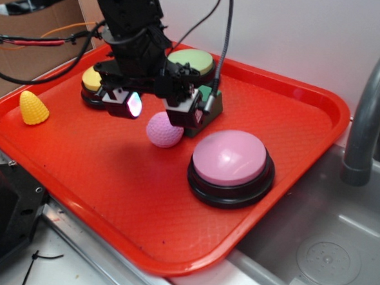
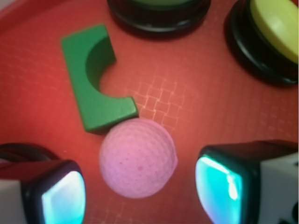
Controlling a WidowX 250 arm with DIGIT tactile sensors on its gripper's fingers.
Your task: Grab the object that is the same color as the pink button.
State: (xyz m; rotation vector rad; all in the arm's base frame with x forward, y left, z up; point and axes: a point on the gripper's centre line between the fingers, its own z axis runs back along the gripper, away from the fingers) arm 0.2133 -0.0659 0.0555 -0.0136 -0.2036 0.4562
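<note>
**Pink ball between open pincer fingers**

The pink ball (image 2: 138, 157) is seen resting on the red tray (image 1: 110, 176), touching a green block (image 2: 96, 77) and near the pink button (image 1: 231, 159). The pincer (image 1: 158, 107) is held wide open just above it, one finger to each side, nothing gripped. Yellow (image 2: 275, 23) and green (image 1: 190, 60) buttons lie beyond; a yellow cone (image 1: 33, 108) is set well apart.

I see a red tray (image 1: 295, 110) with a textured floor. On it, a green block (image 2: 91, 79) with a curved cut-out lies flat, and a yellow dome button (image 1: 92, 79) and a pale green dome button (image 1: 194, 60) sit at the far side. A yellow cone-like toy (image 1: 33, 108) rests near the left rim. A grey faucet (image 1: 373, 102) and steel sink (image 1: 329, 248) are on the right.
</note>
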